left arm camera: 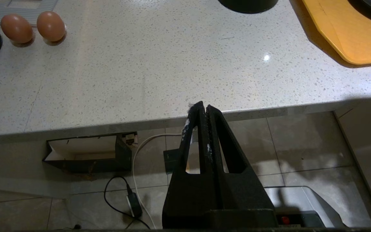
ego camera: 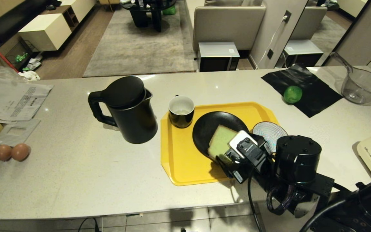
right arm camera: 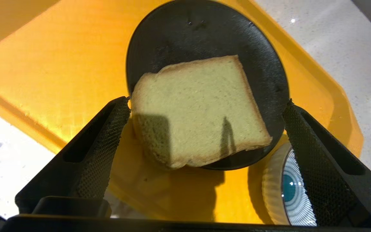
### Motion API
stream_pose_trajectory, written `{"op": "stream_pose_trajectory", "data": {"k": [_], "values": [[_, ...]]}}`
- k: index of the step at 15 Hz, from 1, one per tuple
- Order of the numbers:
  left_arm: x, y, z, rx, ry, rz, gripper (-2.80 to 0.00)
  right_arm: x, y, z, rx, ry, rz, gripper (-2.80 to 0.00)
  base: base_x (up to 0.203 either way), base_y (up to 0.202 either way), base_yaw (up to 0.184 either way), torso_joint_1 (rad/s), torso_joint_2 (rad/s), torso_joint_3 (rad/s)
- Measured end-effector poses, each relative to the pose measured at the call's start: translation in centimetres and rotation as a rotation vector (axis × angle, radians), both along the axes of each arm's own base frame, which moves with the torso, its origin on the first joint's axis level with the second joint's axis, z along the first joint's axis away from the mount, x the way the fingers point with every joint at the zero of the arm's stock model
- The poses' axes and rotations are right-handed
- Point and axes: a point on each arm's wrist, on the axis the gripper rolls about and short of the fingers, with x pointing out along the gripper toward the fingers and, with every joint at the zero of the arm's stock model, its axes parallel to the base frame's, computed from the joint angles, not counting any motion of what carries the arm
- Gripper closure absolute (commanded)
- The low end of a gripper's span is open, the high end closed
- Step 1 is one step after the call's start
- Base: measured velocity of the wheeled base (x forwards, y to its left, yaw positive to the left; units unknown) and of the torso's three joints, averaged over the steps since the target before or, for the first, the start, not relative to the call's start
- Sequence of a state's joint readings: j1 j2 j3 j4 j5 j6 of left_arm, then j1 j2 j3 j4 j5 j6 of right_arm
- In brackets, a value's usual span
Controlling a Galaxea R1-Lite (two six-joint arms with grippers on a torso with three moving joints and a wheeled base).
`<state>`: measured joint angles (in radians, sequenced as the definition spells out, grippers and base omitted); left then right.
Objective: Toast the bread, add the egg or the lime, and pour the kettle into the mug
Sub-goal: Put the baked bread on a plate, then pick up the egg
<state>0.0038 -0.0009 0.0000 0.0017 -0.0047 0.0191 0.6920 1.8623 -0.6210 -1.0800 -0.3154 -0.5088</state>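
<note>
The bread (ego camera: 221, 141) (right arm camera: 198, 109) lies on a black plate (ego camera: 211, 124) (right arm camera: 204, 32), one corner hanging over the rim. The plate sits on a yellow tray (ego camera: 179, 161). My right gripper (ego camera: 221, 156) (right arm camera: 206, 101) hovers over the bread's near edge, open, its fingers either side of the slice and apart from it. The mug (ego camera: 181, 111) stands on the tray's far left corner. Left of the tray is the kettle (ego camera: 127, 109). The lime (ego camera: 292, 94) rests on a black cloth (ego camera: 314, 90). The eggs are at the counter's left end. My left gripper (left arm camera: 203, 108) is parked shut below the counter's front edge.
A blue-and-white striped bowl (ego camera: 271, 130) (right arm camera: 288, 190) sits beside the plate, close to my right finger. Two plain brown eggs (ego camera: 11, 152) (left arm camera: 32, 28) lie at the far left near papers (ego camera: 11, 100). A clear jug-bowl (ego camera: 362, 85) stands at the far right.
</note>
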Motion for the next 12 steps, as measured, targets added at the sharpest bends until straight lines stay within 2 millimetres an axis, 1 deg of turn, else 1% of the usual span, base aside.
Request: {"op": "stream_pose_trajectory", "data": {"k": [2,3,6,8,10,12], "values": [[0.0,0.0,0.0,-0.003,0.0,0.001,0.0,-0.3,-0.2,1.3,0.041,-0.026,-0.009,-2.8,0.0,0.0,0.0,0.0,0.0,0.0],[0.0,0.0,0.0,-0.003,0.0,0.001,0.0,-0.3,-0.3,2.3,0.064,-0.054,-0.017,-2.8,0.0,0.0,0.0,0.0,0.0,0.0],[0.0,0.0,0.0,-0.003,0.0,0.001,0.0,0.6,-1.1,6.5,0.145,-0.157,-0.117,-2.8,0.0,0.0,0.0,0.0,0.0,0.0],[0.0,0.0,0.0,-0.002,0.0,0.002,0.0,0.9,-2.4,9.3,0.177,-0.204,-0.191,-2.8,0.0,0.0,0.0,0.0,0.0,0.0],[0.0,0.0,0.0,-0.003,0.0,0.002,0.0,0.1,-4.0,11.7,0.194,-0.218,-0.227,-2.8,0.0,0.0,0.0,0.0,0.0,0.0],[0.0,0.0,0.0,-0.003,0.0,0.002,0.0,-1.2,-5.8,13.8,0.226,-0.206,-0.256,-2.8,0.0,0.0,0.0,0.0,0.0,0.0]]}}
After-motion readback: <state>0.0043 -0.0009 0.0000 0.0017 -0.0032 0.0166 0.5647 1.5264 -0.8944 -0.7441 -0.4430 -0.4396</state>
